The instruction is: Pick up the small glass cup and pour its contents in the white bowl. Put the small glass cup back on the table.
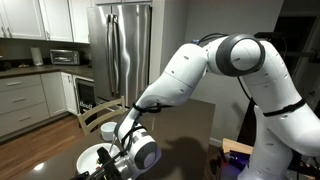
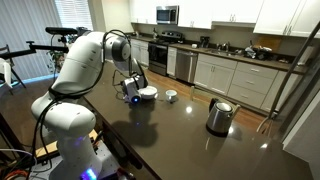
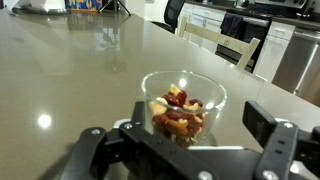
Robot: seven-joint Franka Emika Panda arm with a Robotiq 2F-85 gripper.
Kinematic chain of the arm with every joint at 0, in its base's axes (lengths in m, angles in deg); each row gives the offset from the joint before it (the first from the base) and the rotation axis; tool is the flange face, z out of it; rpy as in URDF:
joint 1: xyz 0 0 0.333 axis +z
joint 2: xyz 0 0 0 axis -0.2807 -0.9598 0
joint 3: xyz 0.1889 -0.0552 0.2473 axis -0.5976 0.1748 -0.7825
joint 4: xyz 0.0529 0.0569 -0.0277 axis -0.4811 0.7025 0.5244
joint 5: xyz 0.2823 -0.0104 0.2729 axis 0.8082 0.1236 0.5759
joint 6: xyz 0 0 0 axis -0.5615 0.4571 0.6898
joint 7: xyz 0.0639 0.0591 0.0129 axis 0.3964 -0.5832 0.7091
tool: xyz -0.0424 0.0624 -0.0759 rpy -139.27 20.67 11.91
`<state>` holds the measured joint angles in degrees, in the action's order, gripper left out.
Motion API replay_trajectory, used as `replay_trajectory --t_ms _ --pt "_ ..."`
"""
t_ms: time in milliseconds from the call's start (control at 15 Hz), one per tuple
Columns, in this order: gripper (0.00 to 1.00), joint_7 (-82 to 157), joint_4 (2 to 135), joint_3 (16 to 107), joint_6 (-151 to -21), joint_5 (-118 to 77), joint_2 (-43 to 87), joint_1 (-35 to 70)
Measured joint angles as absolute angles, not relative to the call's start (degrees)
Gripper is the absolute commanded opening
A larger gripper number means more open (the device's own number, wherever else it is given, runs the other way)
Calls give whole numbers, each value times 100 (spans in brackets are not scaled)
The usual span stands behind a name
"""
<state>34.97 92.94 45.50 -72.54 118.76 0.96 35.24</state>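
The small glass cup point(image 3: 183, 100) stands upright on the dark brown table point(image 3: 70, 60). It is filled with red and yellow bits. In the wrist view it sits in line with the gap between my gripper's point(image 3: 181, 128) open fingers, and neither finger touches it. In both exterior views my gripper point(image 1: 122, 140) point(image 2: 136, 95) hangs low over the table point(image 2: 180, 140), beside the white bowl point(image 1: 92, 158) point(image 2: 147, 93). The cup point(image 1: 108, 130) point(image 2: 171, 96) is a little beyond the bowl. Only a bit of the bowl's rim shows in the wrist view.
A steel kettle point(image 2: 219, 116) with a black handle stands further along the table. A pale wooden chair point(image 1: 100, 115) point(image 3: 225, 45) is at the table edge behind the cup. Kitchen counters and a steel fridge point(image 1: 125, 50) lie beyond.
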Motion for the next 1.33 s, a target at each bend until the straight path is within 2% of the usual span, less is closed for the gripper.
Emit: replay_trajectory --t_ms 933,1000,1067,1200,1333 --pt "100 2977 8797 4441 -7257 11193 -123 3604" --pt "75 2940 8749 4439 -7257 11173 -180 3605" --pt "74 2916 8707 4438 -7257 11153 -237 3605" --pt "60 2874 8622 4434 -7256 11090 -333 3604" --pt "57 2791 8567 4428 -7265 11021 -365 3605"
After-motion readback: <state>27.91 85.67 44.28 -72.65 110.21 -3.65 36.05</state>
